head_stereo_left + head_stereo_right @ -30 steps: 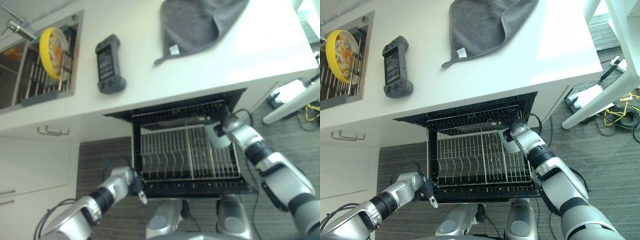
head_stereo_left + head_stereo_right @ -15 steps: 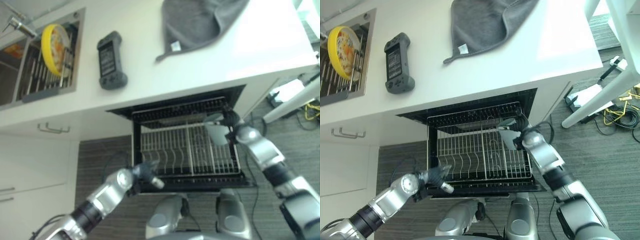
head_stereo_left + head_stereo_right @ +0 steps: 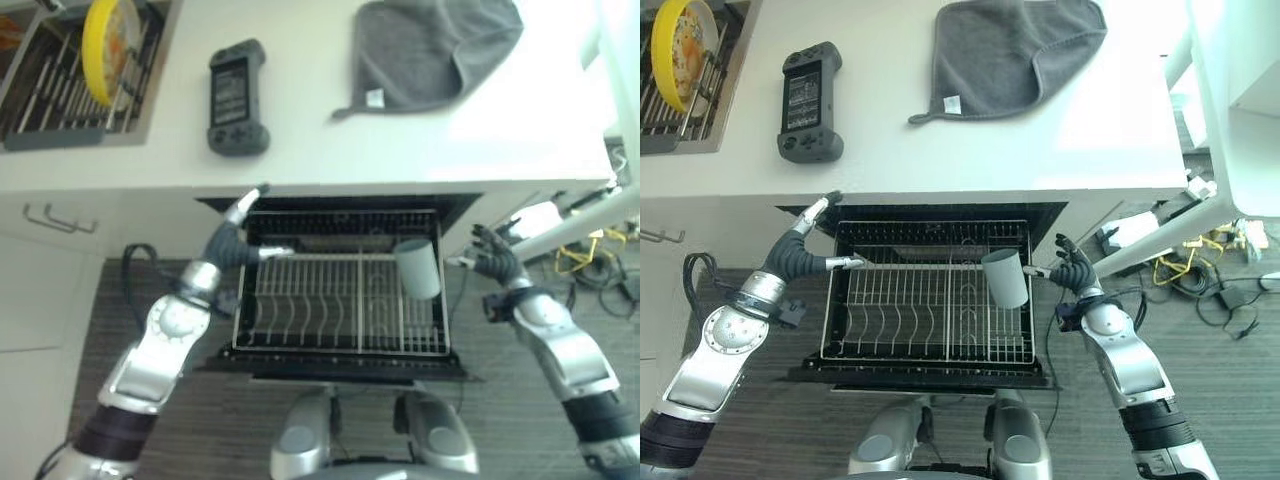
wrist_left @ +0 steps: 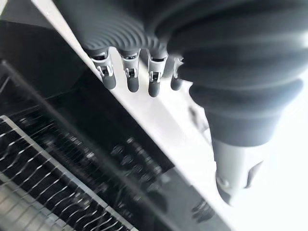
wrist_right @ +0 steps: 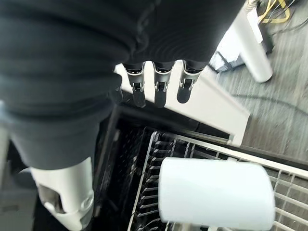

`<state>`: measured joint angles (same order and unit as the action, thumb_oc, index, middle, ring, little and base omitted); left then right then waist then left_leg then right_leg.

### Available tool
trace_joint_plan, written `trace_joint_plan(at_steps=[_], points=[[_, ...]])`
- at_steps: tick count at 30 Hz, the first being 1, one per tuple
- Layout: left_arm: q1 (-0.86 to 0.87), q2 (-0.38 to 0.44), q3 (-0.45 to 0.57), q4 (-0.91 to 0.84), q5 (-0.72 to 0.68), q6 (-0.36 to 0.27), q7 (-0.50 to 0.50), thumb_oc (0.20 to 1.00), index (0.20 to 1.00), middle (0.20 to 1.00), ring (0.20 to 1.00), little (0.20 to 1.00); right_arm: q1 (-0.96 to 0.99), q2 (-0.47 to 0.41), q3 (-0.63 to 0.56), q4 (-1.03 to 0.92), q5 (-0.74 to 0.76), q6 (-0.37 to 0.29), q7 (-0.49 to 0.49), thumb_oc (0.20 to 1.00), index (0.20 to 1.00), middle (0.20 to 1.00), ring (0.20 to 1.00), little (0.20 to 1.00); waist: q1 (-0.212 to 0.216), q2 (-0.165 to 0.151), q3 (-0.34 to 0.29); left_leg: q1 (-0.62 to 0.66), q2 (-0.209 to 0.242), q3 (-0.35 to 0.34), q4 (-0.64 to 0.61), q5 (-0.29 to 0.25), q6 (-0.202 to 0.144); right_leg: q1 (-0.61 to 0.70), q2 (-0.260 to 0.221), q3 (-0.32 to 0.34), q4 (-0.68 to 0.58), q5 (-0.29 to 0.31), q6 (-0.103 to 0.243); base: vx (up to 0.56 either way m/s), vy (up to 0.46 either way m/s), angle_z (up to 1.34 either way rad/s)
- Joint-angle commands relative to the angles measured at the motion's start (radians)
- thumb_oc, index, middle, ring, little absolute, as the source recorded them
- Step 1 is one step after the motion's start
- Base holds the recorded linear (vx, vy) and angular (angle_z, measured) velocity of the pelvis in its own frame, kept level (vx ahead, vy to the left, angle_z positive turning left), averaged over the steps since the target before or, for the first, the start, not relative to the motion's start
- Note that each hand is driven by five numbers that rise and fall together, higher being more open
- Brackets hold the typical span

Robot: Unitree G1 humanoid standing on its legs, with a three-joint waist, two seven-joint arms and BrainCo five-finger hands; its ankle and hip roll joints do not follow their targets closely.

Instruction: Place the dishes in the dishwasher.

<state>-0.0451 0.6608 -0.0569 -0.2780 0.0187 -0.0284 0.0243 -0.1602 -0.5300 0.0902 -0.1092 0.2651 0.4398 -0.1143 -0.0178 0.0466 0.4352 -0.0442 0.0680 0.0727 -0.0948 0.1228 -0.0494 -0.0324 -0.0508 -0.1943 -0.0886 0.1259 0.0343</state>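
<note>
My right robot hand hangs open and empty just off the right side of the pulled-out dishwasher rack. A pale grey cup rests in the rack's back right corner. My left robot hand is open too, fingers spread at the rack's back left corner in front of the counter edge.

The cup looks tilted against the wires; I judge it could tip or roll if the rack is jolted. My left fingers sit close to the counter's front edge and could bump it.

A yellow plate stands in the sink rack at the counter's far left corner.

A second ago my right robot hand was at the cup; now it is clear. My left has risen from the rack's front left corner to the back.
</note>
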Motion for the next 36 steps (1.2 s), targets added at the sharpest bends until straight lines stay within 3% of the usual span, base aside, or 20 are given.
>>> trace_joint_plan(at_steps=[1,8,12,15,18,20,23,24,25,27,28,29,30,32,35,36], points=[[0.045,0.009,0.076,-0.041,-0.064,-0.197,0.078,1.0,1.0,1.0,1.0,1.0,0.082,0.013,-0.055,-0.096,0.058,-0.155,0.022,1.0,1.0,1.0,1.0,1.0,0.002,-0.024,-0.121,0.051,-0.002,0.056,0.008,-0.1,-0.003,0.048,-0.05,0.022,0.028,-0.094,0.071,0.04,-0.126,0.17],[0.152,-0.048,0.203,-0.065,-0.173,-0.319,0.122,1.0,1.0,1.0,1.0,1.0,0.245,0.021,-0.188,-0.194,0.132,-0.254,0.073,1.0,1.0,1.0,1.0,1.0,-0.007,-0.051,-0.206,0.122,0.009,0.077,0.008,-0.119,-0.014,0.129,-0.038,0.012,0.002,-0.106,0.069,0.03,-0.129,0.01],[0.243,-0.104,0.269,-0.088,-0.251,-0.331,0.097,1.0,1.0,1.0,1.0,1.0,0.309,0.038,-0.246,-0.247,0.148,-0.259,0.107,1.0,1.0,1.0,1.0,1.0,-0.001,-0.047,-0.238,0.154,0.014,0.084,0.008,-0.124,-0.021,0.157,-0.026,0.013,0.001,-0.124,0.061,0.05,-0.122,-0.01],[0.308,-0.134,0.292,-0.116,-0.311,-0.345,0.076,1.0,1.0,1.0,1.0,1.0,0.33,0.025,-0.285,-0.27,0.156,-0.237,0.102,1.0,1.0,1.0,1.0,1.0,0.019,-0.042,-0.247,0.16,0.013,0.02,0.008,-0.114,-0.022,0.16,-0.023,0.042,0.001,-0.117,0.057,-0.08,0.041,0.01],[0.31,-0.136,0.281,-0.123,-0.324,-0.37,0.08,1.0,1.0,1.0,1.0,1.0,0.309,-0.006,-0.313,-0.255,0.179,-0.252,0.066,1.0,1.0,1.0,1.0,1.0,0.008,-0.056,-0.244,0.185,0.071,0.08,0.056,-0.107,-0.058,0.169,-0.043,0.037,0.001,-0.113,0.056,-0.16,0.292,-0.04],[0.281,-0.133,0.263,-0.111,-0.357,-0.386,0.083,1.0,1.0,1.0,1.0,1.0,0.29,-0.039,-0.339,-0.241,0.202,-0.265,0.044,1.0,1.0,1.0,1.0,1.0,-0.002,-0.073,-0.229,0.158,0.104,0.061,0.165,-0.091,-0.071,0.157,-0.069,0.037,0.001,-0.081,0.057,-0.21,0.424,0.04],[0.243,-0.141,0.255,-0.095,-0.384,-0.4,0.076,1.0,1.0,1.0,1.0,1.0,0.237,-0.07,-0.348,-0.219,0.191,-0.278,0.029,1.0,1.0,1.0,1.0,1.0,-0.018,-0.071,-0.219,0.181,0.138,0.032,0.174,-0.109,-0.07,0.132,-0.109,0.057,0.001,-0.052,0.079,-0.21,0.602,-0.03],[0.226,-0.143,0.25,-0.089,-0.381,-0.4,0.065,1.0,1.0,1.0,1.0,1.0,0.211,-0.074,-0.344,-0.208,0.2,-0.281,0.018,1.0,1.0,1.0,1.0,1.0,-0.023,-0.07,-0.218,0.199,0.137,0.023,0.161,-0.138,-0.07,0.115,-0.13,0.069,0.001,-0.037,0.094,-0.29,0.855,-0.42],[0.18,-0.136,0.238,-0.067,-0.368,-0.397,0.018,1.0,1.0,1.0,1.0,1.0,0.153,-0.055,-0.332,-0.178,0.203,-0.295,-0.007,1.0,1.0,1.0,1.0,1.0,-0.04,-0.071,-0.203,0.232,0.124,0.041,0.138,-0.208,-0.065,0.06,-0.21,0.088,0.009,0.024,0.16,-0.28,0.882,-0.39],[0.167,-0.123,0.241,-0.051,-0.385,-0.388,-0.027,1.0,1.0,1.0,1.0,1.0,0.164,-0.026,-0.345,-0.174,0.186,-0.333,0.003,1.0,1.0,1.0,1.0,1.0,-0.043,-0.08,-0.18,0.235,0.085,0.047,0.166,-0.257,-0.059,0.036,-0.287,0.071,0.028,0.078,0.194,-0.22,0.696,-0.13],[0.169,-0.121,0.243,-0.049,-0.387,-0.383,-0.036,1.0,1.0,1.0,1.0,1.0,0.171,-0.021,-0.348,-0.177,0.185,-0.337,0.005,1.0,1.0,1.0,1.0,1.0,-0.043,-0.082,-0.176,0.233,0.076,0.047,0.175,-0.265,-0.057,0.034,-0.297,0.067,0.031,0.087,0.196,-0.23,0.514,0.18],[0.17,-0.1,0.255,-0.054,-0.426,-0.368,-0.057,1.0,1.0,1.0,1.0,1.0,0.207,-0.002,-0.353,-0.214,0.195,-0.338,0.017,1.0,1.0,1.0,1.0,1.0,-0.041,-0.095,-0.168,0.229,0.031,0.068,0.207,-0.297,-0.043,0.033,-0.338,0.033,0.022,0.147,0.199,-0.23,0.455,0.26],[0.181,-0.097,0.265,-0.06,-0.455,-0.369,-0.066,1.0,1.0,1.0,1.0,1.0,0.219,0.009,-0.351,-0.227,0.176,-0.337,0.036,1.0,1.0,1.0,1.0,1.0,-0.037,-0.096,-0.165,0.233,0.016,0.078,0.2,-0.292,-0.037,0.022,-0.335,0.011,0.046,0.154,0.193,-0.28,0.526,0.04],[0.219,-0.096,0.295,-0.067,-0.506,-0.383,-0.081,1.0,1.0,1.0,1.0,1.0,0.223,0.013,-0.346,-0.236,0.186,-0.349,0.041,1.0,1.0,1.0,1.0,1.0,-0.022,-0.082,-0.17,0.251,0.013,0.112,0.149,-0.265,-0.024,0.019,-0.297,-0.035,0.109,0.108,0.181,-0.24,0.383,-0.19],[0.21,-0.095,0.292,-0.063,-0.529,-0.38,-0.075,1.0,1.0,1.0,1.0,1.0,0.189,0.004,-0.327,-0.232,0.22,-0.365,0.003,1.0,1.0,1.0,1.0,1.0,-0.011,-0.065,-0.195,0.251,-0.008,0.134,0.049,-0.213,0.02,0.046,-0.134,-0.046,0.249,-0.029,0.137,-0.29,0.411,-0.38],[0.19,-0.108,0.271,-0.066,-0.509,-0.369,-0.058,1.0,1.0,1.0,1.0,1.0,0.188,0.0,-0.32,-0.244,0.226,-0.368,-0.011,1.0,1.0,1.0,1.0,1.0,-0.014,-0.066,-0.21,0.244,-0.03,0.122,0.018,-0.192,0.042,0.063,-0.046,-0.033,0.305,-0.084,0.112,-0.19,0.306,-0.14]])
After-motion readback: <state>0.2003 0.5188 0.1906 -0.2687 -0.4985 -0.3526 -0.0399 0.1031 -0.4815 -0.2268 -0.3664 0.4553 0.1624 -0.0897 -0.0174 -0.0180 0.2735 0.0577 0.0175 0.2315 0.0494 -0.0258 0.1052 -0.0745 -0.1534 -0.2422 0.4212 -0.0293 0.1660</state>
